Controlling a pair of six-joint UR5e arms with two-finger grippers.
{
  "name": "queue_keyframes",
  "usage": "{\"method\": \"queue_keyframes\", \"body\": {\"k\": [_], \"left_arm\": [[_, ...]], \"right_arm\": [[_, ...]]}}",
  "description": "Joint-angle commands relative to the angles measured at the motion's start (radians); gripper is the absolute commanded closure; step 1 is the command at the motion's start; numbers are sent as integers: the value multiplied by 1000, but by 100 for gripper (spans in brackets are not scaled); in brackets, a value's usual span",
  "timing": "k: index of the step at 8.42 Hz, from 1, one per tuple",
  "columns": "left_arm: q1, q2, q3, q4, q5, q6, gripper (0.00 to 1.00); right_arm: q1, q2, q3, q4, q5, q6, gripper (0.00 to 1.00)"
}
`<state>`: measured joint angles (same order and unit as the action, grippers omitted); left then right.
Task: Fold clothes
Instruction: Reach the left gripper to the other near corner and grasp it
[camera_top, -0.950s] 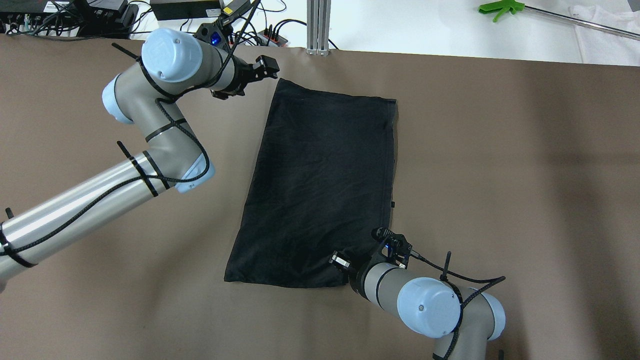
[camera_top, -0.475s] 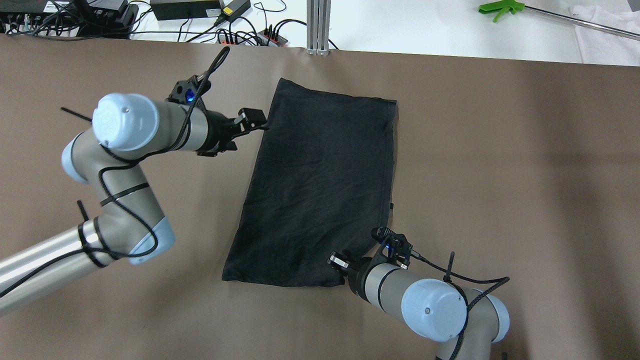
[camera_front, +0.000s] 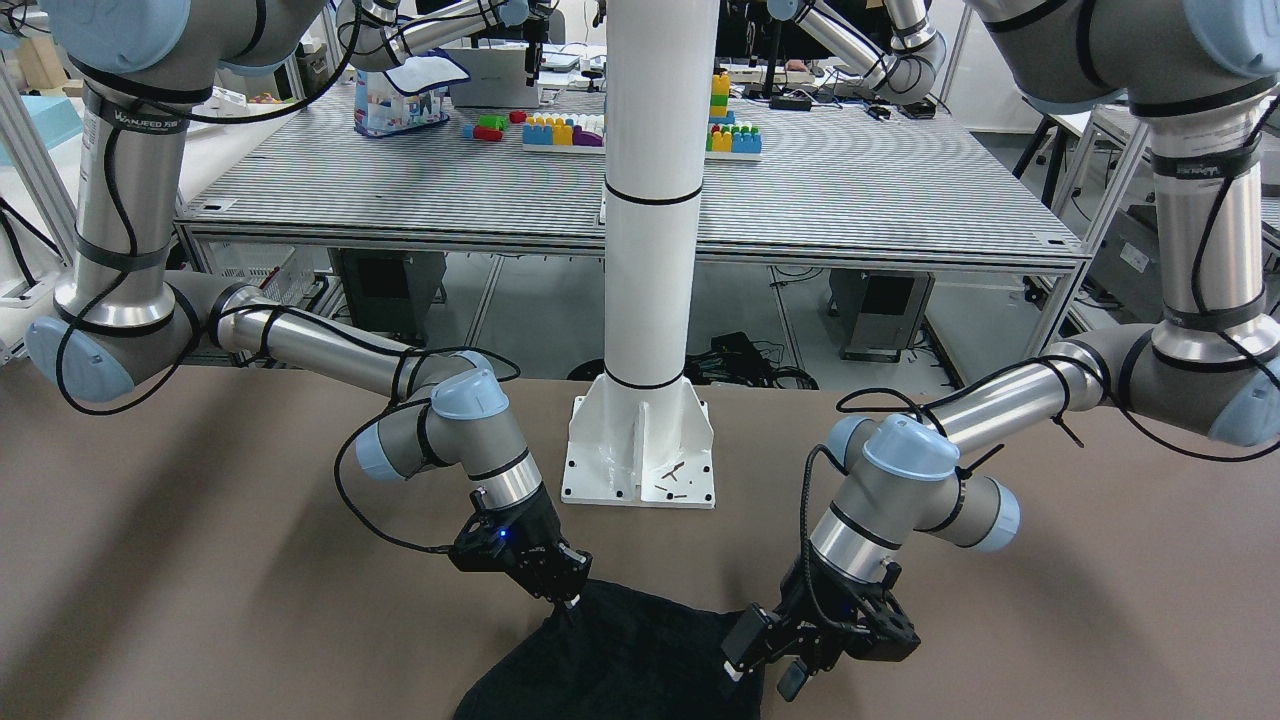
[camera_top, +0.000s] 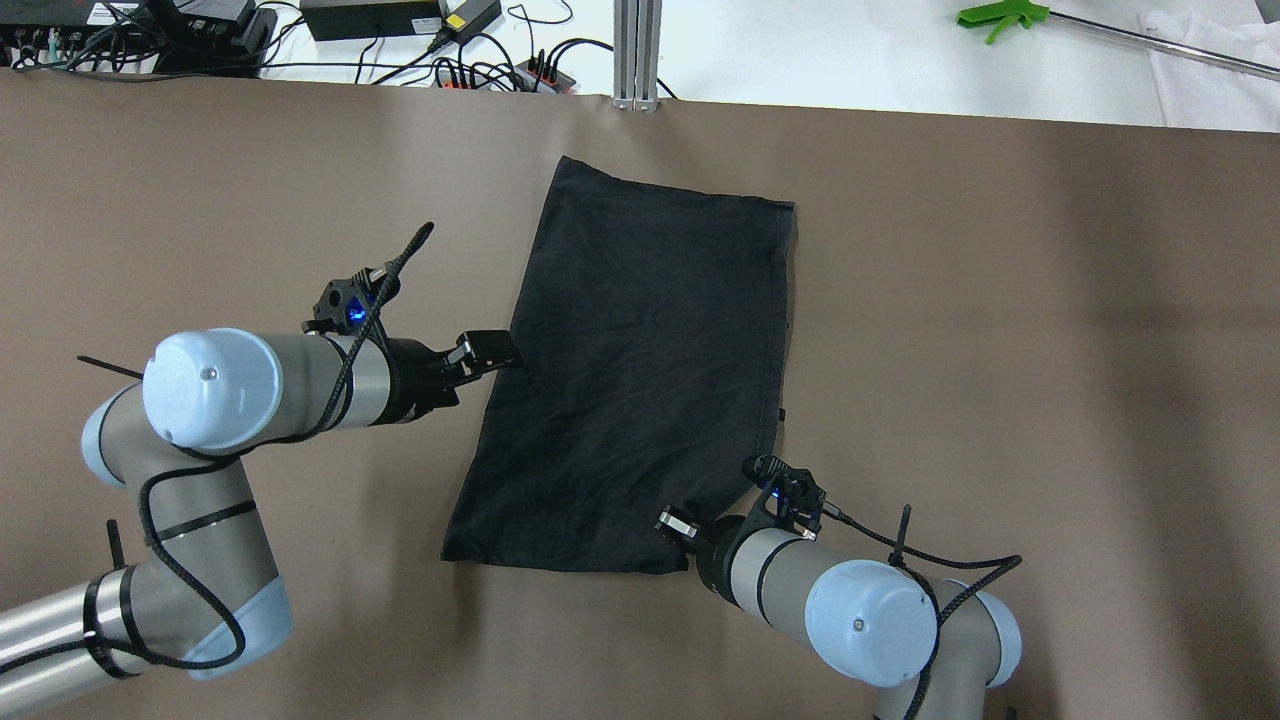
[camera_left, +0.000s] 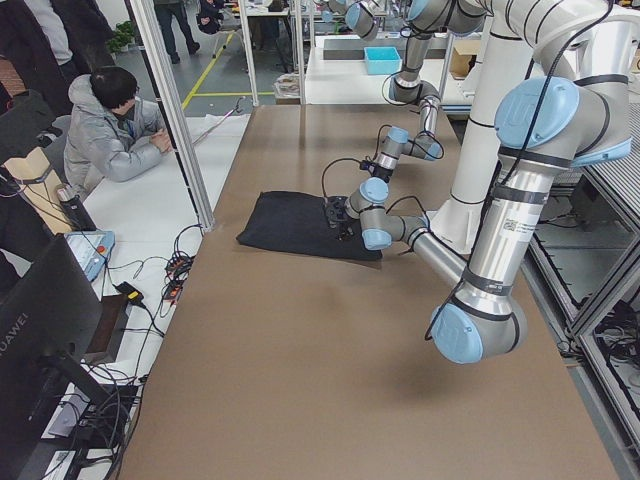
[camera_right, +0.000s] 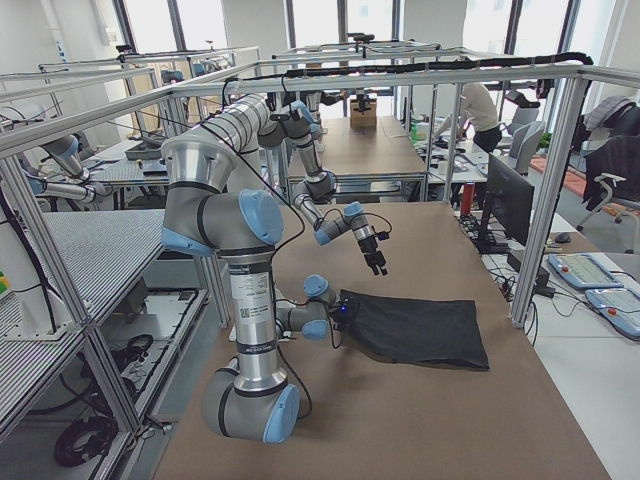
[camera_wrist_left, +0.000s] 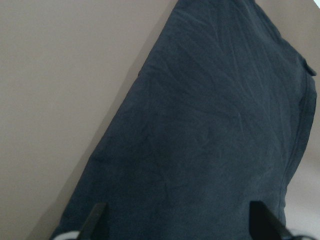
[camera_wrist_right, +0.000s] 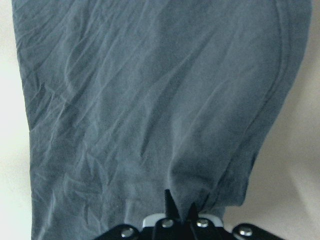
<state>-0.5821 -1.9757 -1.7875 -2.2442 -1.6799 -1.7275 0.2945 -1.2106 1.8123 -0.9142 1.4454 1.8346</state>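
We see the left arm (camera_top: 300, 385) and the right arm (camera_top: 760, 565), both made of grey and silver tubes with round light-blue caps (camera_top: 205, 385). Black cables (camera_top: 970, 575) run along them, held by black ties. The left gripper (camera_top: 495, 352) and right gripper (camera_front: 568, 598) are black, with a small blue light (camera_top: 352, 318) on each wrist.

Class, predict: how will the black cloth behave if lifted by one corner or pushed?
Probably floppy: the cloth lies flat with wrinkles and puckers where the right gripper pinches it. Likely light, as it looks thin. Pushed, it may bunch rather than slide.
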Motion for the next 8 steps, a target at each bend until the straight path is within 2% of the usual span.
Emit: {"method": "queue_keyframes", "body": {"k": [1, 2, 5, 8], "left_arm": [[94, 64, -48, -6, 65, -32, 0], [103, 95, -59, -6, 65, -27, 0], [237, 126, -59, -5, 193, -30, 0], [260, 153, -58, -6, 212, -32, 0]], "right_arm": [[2, -12, 10, 0, -3, 0, 100], [2, -12, 12, 0, -5, 0, 100], [3, -26, 15, 2, -5, 0, 100], [3, -30, 35, 0, -10, 0, 100]]}}
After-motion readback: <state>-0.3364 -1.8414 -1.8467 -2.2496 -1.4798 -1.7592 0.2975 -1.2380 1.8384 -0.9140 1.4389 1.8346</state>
